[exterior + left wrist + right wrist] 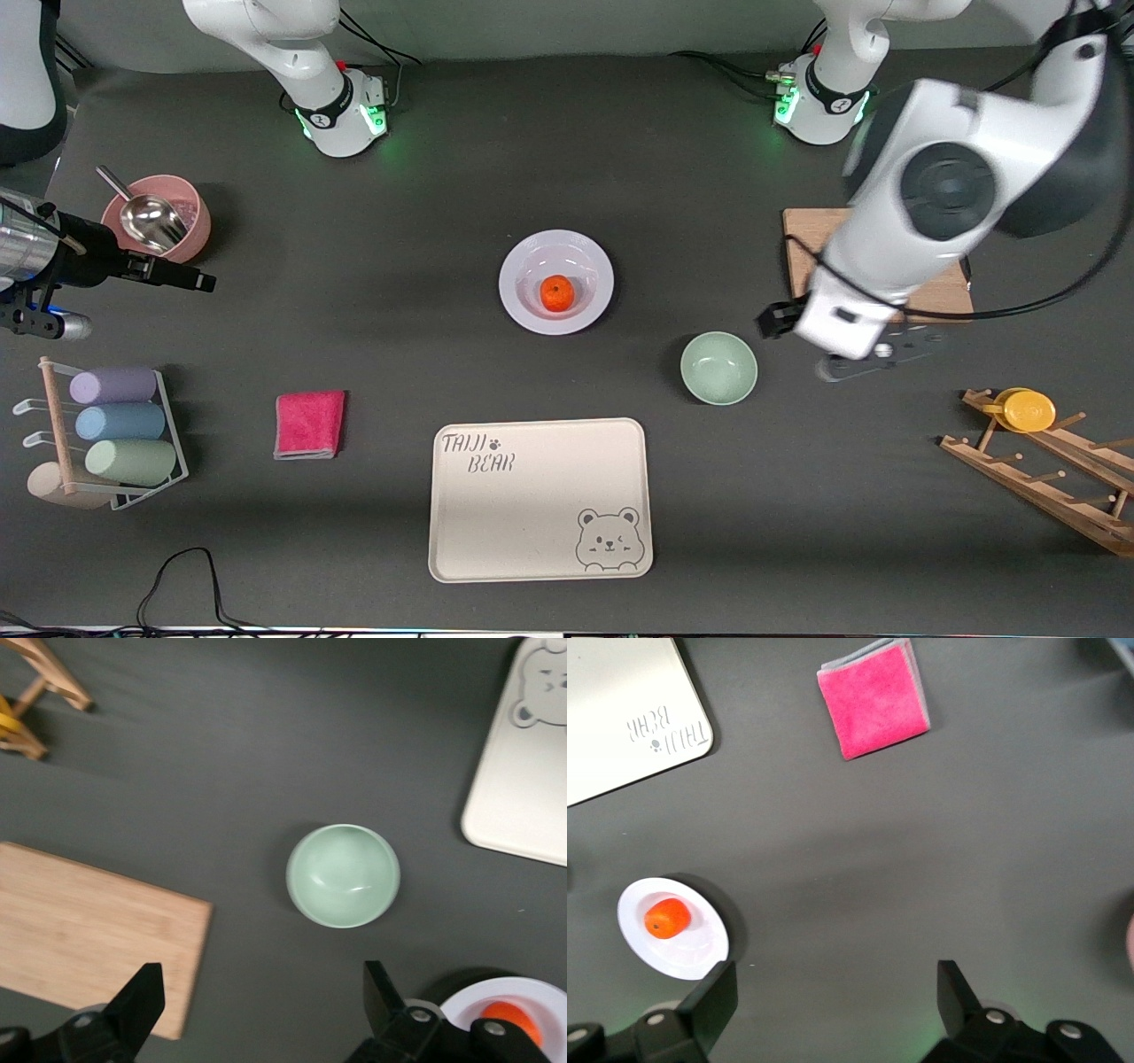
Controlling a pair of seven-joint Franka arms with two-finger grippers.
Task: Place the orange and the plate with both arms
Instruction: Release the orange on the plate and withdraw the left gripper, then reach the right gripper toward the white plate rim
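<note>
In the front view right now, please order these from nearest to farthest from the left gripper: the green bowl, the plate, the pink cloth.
From the open left gripper, up beside the wooden board:
1. Green bowl, just beside it.
2. Plate, mid-table, with the orange on it.
3. Pink cloth, toward the right arm's end.

The orange (556, 294) sits in the plate (523, 266) at the middle of the tabletop (425, 177); the green bowl (718, 368) stands nearer the camera, toward the left arm's end; the left gripper (873, 359) hangs between bowl and wooden board (811, 239); the right gripper (190, 280) hovers beside the pink bowl (197, 221).
</note>
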